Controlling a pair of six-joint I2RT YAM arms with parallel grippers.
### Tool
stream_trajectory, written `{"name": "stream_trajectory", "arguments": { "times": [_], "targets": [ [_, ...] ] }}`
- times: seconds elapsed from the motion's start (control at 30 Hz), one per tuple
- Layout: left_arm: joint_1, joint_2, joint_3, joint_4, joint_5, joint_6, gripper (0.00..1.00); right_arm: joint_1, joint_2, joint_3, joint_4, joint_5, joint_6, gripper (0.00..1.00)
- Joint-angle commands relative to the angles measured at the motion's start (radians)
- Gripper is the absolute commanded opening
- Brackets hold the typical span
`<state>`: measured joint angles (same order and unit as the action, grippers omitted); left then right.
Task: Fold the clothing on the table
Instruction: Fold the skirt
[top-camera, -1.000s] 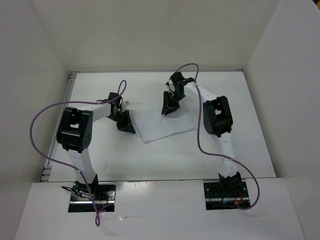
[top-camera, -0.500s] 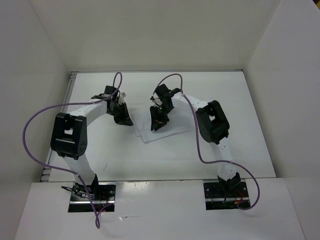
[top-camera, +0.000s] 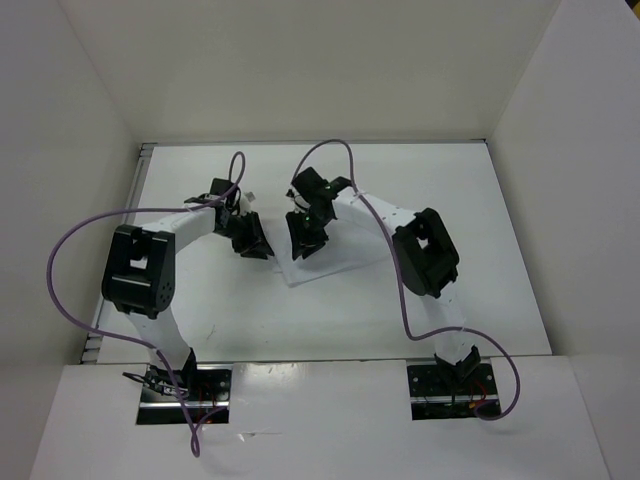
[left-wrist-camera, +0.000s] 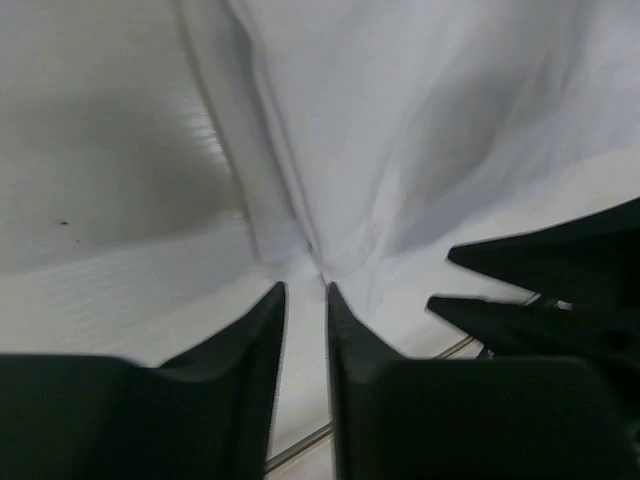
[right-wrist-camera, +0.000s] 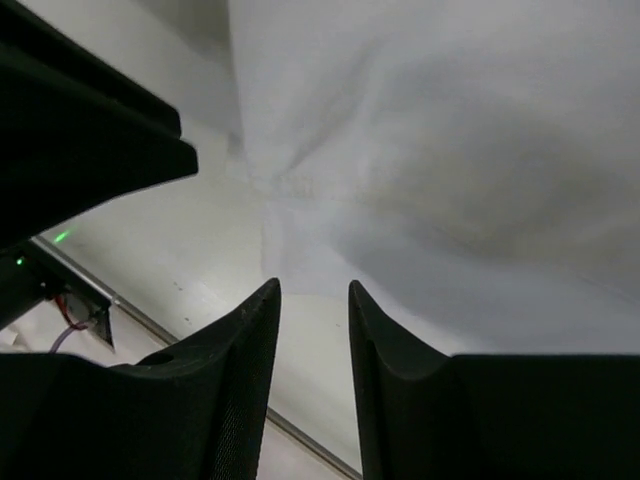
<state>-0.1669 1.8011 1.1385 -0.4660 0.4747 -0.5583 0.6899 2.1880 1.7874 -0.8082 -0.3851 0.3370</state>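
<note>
Two arms stretch out from the near edge of the counter (top-camera: 300, 320). They have slid closer together over the clothing (top-camera: 345, 252), which lies in the middle. The left end effector (left-wrist-camera: 305, 288) is loosening at a bunched corner, and I cannot tell if it still pinches. The right end effector (right-wrist-camera: 313, 285) has moved left and now gapes, holding nothing. One fold looks just laid down.

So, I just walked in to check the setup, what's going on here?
A two-armed robot is working on a small white piece of thin fabric lying on the flat white table. Its left gripper and right gripper sit close together at the fabric's edge, jaws apart, neither visibly gripping it.
</note>
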Motion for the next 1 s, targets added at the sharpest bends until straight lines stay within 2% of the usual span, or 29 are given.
{"name": "stream_trajectory", "arguments": {
  "times": [0.0,0.03,0.17,0.4,0.67,0.83,0.97],
  "targets": [
    [-0.014,-0.097,0.006,-0.003,0.106,-0.017,0.38,-0.056,-0.157,-0.031,-0.011,0.185,0.017,0.39],
    [-0.014,-0.114,-0.008,-0.003,0.119,-0.006,0.51,-0.102,-0.177,-0.048,-0.011,0.221,0.017,0.41],
    [-0.023,-0.163,-0.036,-0.016,0.150,-0.006,0.56,-0.251,-0.284,-0.183,0.017,0.233,0.039,0.45],
    [-0.094,-0.154,-0.100,0.030,0.157,-0.068,0.56,-0.452,-0.346,-0.324,0.029,0.235,0.051,0.45],
    [-0.186,-0.132,-0.146,0.064,0.111,-0.127,0.56,-0.532,-0.335,-0.402,0.050,0.216,0.042,0.45],
    [-0.210,-0.132,-0.146,0.053,0.030,-0.137,0.56,-0.569,-0.326,-0.413,0.060,0.195,0.033,0.45],
    [-0.210,-0.172,-0.146,0.043,-0.092,-0.158,0.56,-0.578,-0.316,-0.431,0.060,0.186,0.013,0.45]
  ]
}}
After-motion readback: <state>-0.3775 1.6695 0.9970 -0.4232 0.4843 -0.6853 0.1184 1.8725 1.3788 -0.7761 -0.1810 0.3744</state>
